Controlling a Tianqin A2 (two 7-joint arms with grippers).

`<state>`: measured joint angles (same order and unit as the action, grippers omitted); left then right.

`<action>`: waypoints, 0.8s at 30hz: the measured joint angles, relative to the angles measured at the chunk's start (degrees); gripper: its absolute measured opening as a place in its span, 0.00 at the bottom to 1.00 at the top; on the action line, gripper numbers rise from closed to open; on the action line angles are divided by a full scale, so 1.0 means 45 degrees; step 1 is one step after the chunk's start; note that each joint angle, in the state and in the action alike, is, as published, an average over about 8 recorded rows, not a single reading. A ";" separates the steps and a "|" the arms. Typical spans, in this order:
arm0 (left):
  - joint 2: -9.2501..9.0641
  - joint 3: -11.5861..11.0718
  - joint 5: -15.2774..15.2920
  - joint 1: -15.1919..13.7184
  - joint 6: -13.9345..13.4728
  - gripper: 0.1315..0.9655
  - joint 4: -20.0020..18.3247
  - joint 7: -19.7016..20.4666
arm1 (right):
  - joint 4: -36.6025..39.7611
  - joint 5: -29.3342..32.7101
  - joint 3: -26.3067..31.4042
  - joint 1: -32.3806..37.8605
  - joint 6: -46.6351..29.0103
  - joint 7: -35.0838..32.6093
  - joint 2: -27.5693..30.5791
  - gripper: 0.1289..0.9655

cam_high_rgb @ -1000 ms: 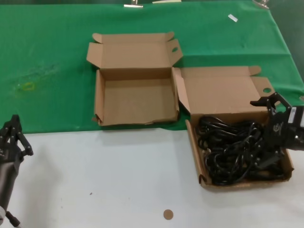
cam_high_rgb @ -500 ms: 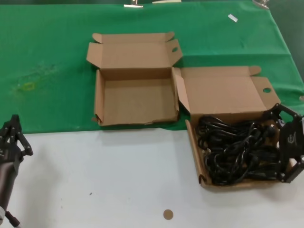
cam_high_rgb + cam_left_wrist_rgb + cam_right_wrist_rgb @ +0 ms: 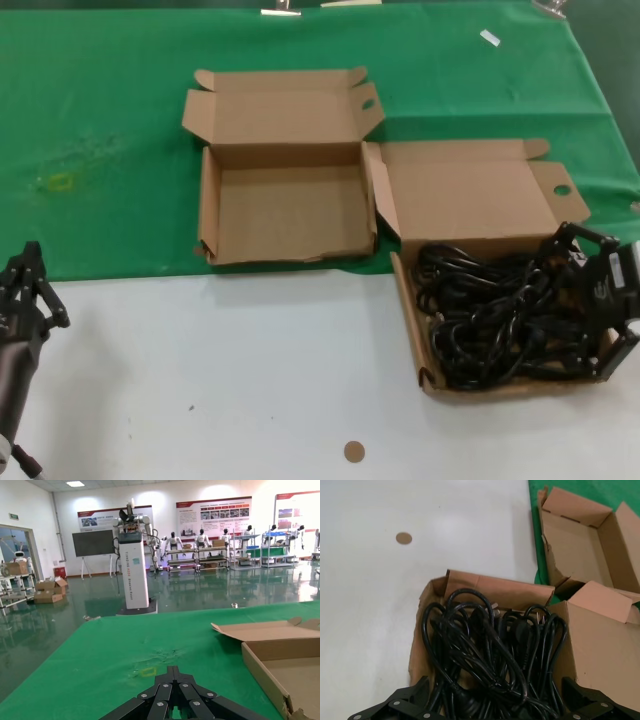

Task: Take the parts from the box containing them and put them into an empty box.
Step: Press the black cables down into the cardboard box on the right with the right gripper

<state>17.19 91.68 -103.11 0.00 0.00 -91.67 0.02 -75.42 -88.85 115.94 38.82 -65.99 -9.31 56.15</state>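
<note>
Several black coiled power cords [image 3: 495, 315] lie tangled in glossy loops, filling the box containing them [image 3: 412, 330], which sits on the white tabletop [image 3: 230, 370] just right of the empty box [image 3: 285, 215]. No writing on either box can be read. The right gripper [image 3: 585, 300] hangs over the cords' right side with jaws spread wide, while the left gripper [image 3: 25, 290] sits parked at the table's near left, fingers drawn together.

no words or numbers can be read. the wall posters [image 3: 212, 514] and the white pillar [image 3: 134, 570] carry print too small to make out.
</note>
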 joint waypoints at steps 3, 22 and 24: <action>0.0000 0.0000 0.0000 0.0000 0.0000 0.01 0.0000 0.0000 | 0.0268 0.0377 0.0125 0.0301 -0.0129 -0.0169 -0.0278 0.96; 0.0000 0.0000 0.0000 0.0000 0.0000 0.01 0.0000 0.0000 | 0.1356 0.1666 0.0560 0.1238 -0.0536 -0.0674 -0.1391 0.69; 0.0000 0.0000 0.0000 0.0000 0.0000 0.01 0.0000 0.0000 | 0.1424 0.1752 0.0581 0.1279 -0.0551 -0.0692 -0.1444 0.63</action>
<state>17.19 91.68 -103.11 0.00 0.00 -91.67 0.02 -69.01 -80.96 118.55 44.58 -68.47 -12.42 49.65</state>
